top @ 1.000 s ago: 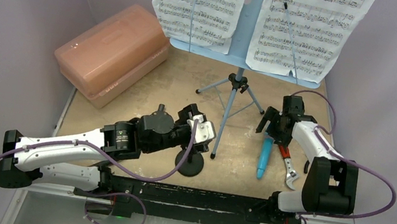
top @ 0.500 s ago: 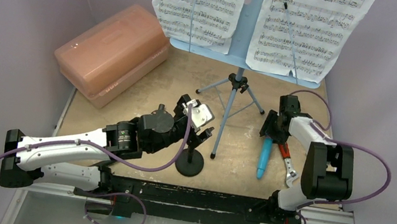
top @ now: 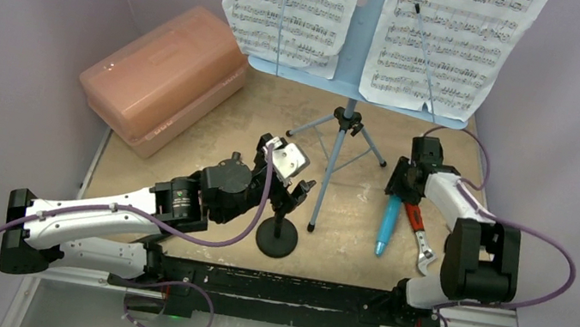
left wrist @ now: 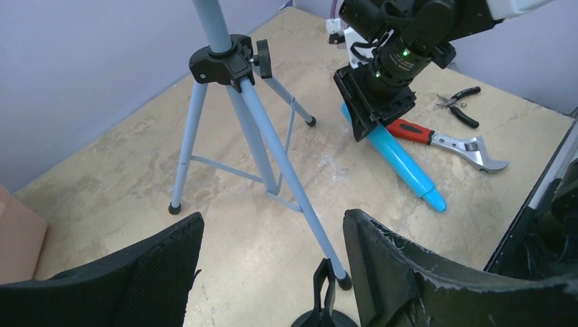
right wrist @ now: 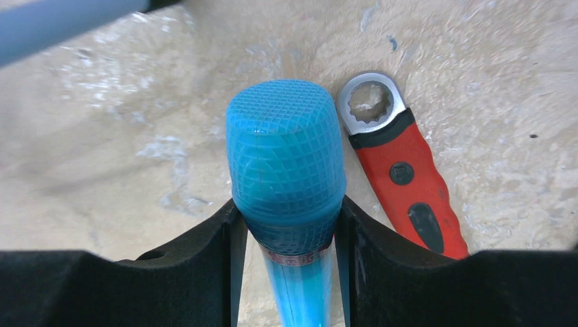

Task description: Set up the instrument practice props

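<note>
Turquoise microphone (right wrist: 285, 150) lies on the tabletop (right wrist: 102, 122) beside a red wrench (right wrist: 402, 177), right tool (right wrist: 286, 231) clamped just below its head; best lifted level toward the mic stand (top: 276, 238) under the left tool (left wrist: 272, 266), jaws parted

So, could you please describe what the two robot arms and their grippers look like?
Both the left arm and the right arm have white link shells with chunky black joint housings. A thin purple cable loops loosely along each. The fingers are broad, black and rough-textured, with slightly frayed edges. The right arm's black wrist camera housing shows a small green light.
</note>
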